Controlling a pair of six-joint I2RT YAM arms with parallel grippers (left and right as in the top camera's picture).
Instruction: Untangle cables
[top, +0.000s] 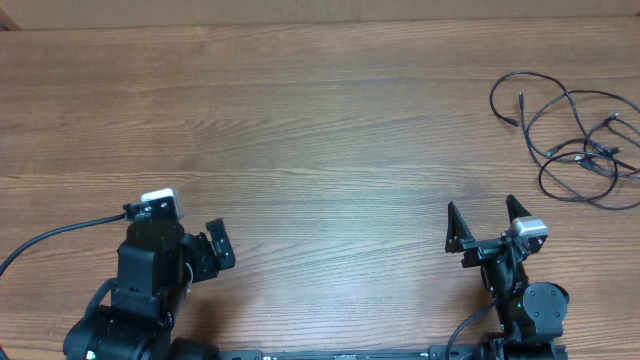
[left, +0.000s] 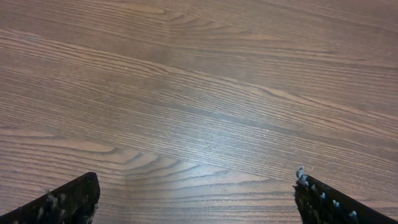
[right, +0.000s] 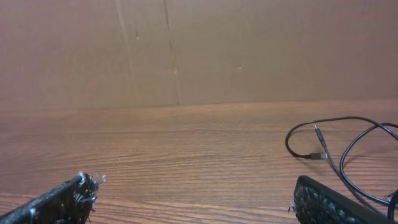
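Well ahead of the spread right hand (top: 482, 215), slightly rightward, lie the cables (top: 588, 150).

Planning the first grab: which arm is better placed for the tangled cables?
Right. The cables lie far right, ahead of the open right gripper; its wrist camera sees them. The left gripper sits at the opposite side.

The table (top: 320, 150) lies open across its left and middle, with only the black cables (top: 570, 140) sprawled far right and the cardboard wall (right: 186, 50) closing the far edge.
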